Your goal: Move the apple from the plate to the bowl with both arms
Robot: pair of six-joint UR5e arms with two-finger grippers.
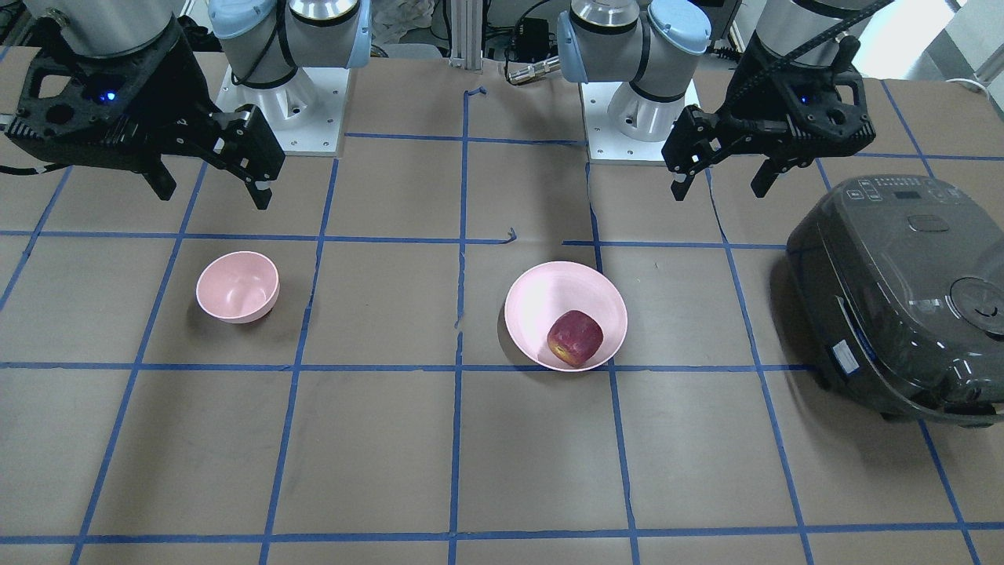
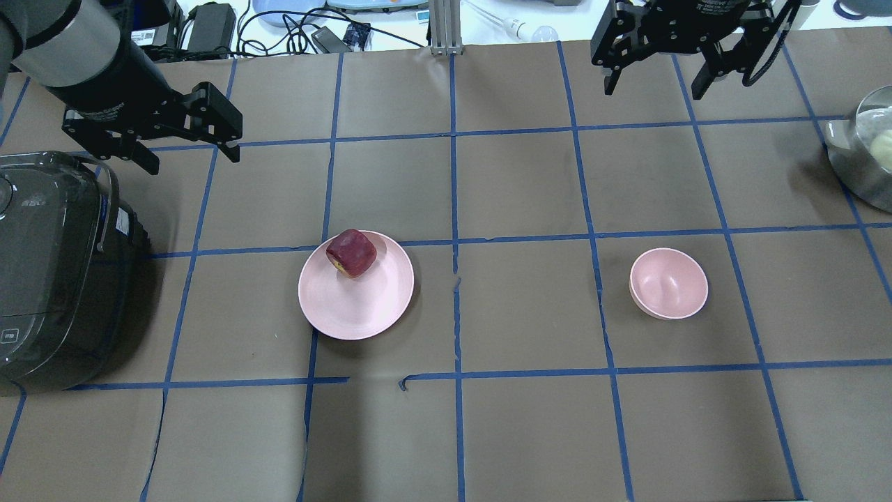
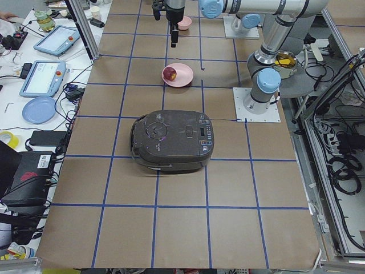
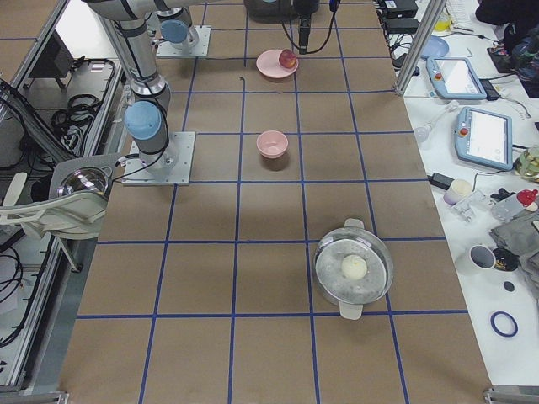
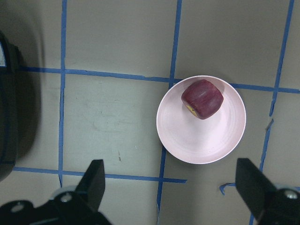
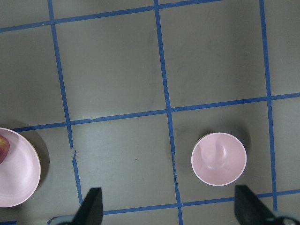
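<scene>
Brown paper (image 2: 523, 188) taped in blue squares bears the apple (image 2: 351, 253) on the plate (image 2: 362, 307), the bowl (image 2: 669, 282) well apart, my left gripper (image 2: 191, 160) and right gripper (image 2: 654, 90) hanging above, both spread wide.

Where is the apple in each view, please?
Front-facing: apple right of centre, on the plate.
Overhead: apple left of centre.
Exterior left: apple top centre.
Exterior right: apple top centre.
Left wrist: apple right of centre.
Right wrist: apple sliver, left edge.
Landmark: the plate beneath it.
</scene>
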